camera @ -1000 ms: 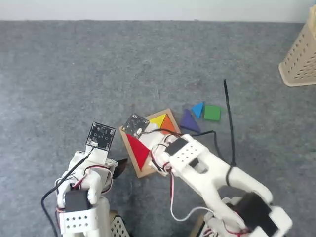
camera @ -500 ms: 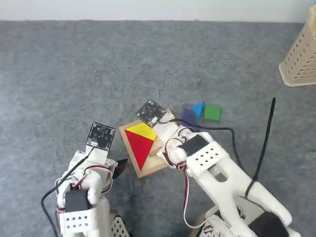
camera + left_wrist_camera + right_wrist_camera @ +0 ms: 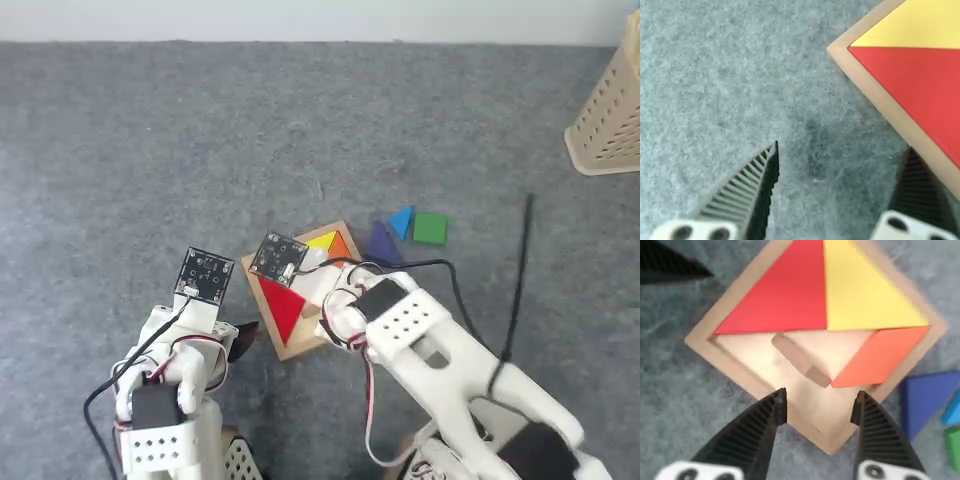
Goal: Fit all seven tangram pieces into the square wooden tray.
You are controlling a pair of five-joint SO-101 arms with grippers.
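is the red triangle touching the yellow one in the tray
Touching. The right wrist view shows the red triangle and the yellow triangle meeting along one edge, no gap, inside the tray.

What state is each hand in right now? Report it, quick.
Left hand: open, empty, at the tray edge.
Right hand: open, empty, over the tray.

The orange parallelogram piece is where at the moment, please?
Right wrist view: the orange parallelogram piece lies inside the square wooden tray, touching the yellow triangle.
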